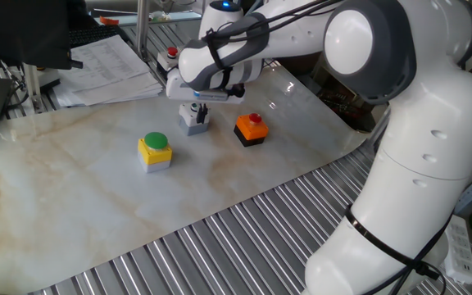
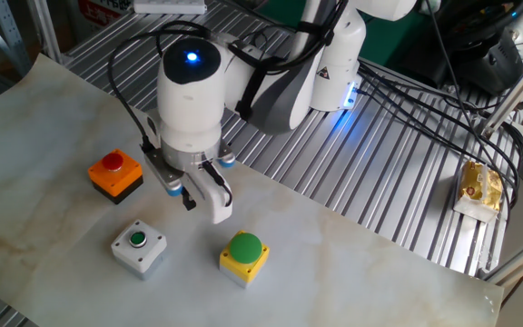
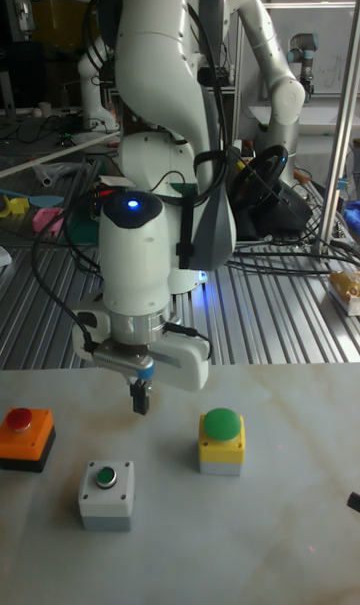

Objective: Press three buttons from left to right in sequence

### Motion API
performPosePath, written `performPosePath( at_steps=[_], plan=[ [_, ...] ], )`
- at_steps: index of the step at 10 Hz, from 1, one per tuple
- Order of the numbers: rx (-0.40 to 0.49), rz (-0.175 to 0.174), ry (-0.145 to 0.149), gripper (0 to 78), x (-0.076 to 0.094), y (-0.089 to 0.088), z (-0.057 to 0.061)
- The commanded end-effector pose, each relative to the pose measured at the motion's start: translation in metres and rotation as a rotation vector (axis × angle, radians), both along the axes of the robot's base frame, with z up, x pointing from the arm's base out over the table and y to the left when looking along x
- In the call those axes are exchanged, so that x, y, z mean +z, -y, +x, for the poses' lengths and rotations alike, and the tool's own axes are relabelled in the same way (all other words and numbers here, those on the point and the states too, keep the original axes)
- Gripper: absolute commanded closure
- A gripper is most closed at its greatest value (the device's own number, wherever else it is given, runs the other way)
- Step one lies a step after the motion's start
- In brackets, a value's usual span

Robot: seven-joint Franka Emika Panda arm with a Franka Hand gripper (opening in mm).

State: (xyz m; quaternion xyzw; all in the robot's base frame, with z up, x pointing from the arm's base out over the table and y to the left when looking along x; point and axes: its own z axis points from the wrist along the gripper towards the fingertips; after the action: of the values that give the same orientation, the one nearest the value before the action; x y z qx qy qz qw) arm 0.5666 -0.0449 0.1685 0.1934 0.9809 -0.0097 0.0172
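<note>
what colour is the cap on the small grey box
Green, on the small grey box push-button; clearest in the tall fixed view.

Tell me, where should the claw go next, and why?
Probably sideways to above the yellow box, ready to press its green cap. The claw hangs above the table between the yellow box and the grey box, touching neither, and yellow sits leftmost in one fixed view.

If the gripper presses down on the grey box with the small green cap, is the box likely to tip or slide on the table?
The grey box looks squat, flat-bottomed and wider than its small cap, so tipping seems unlikely under a centred press. It sits loose on the smooth marble-patterned table, so an off-centre or slanted push may slide it. It looks rigid, probably plastic.
</note>
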Motion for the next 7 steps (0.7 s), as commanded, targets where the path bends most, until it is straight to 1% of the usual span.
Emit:
performPosePath(
  at_steps=[1,2,3,4,5,6,7],
  plan=[
    [0.013,-0.021,0.007,76.4,0.0011,0.0001,0.0003],
    [0.022,-0.019,0.006,76.4,0.0011,0.0001,0.0003],
    [0.034,-0.025,0.008,76.4,0.0011,0.0001,0.0003],
    [0.045,-0.041,0.016,76.4,0.0011,0.0001,0.0003],
    [0.067,-0.050,0.018,76.4,0.0011,0.0001,0.0003],
    [0.095,-0.050,0.031,76.4,0.0011,0.0001,0.0003],
    [0.142,-0.051,0.038,76.4,0.0011,0.0001,0.0003]
  ],
)
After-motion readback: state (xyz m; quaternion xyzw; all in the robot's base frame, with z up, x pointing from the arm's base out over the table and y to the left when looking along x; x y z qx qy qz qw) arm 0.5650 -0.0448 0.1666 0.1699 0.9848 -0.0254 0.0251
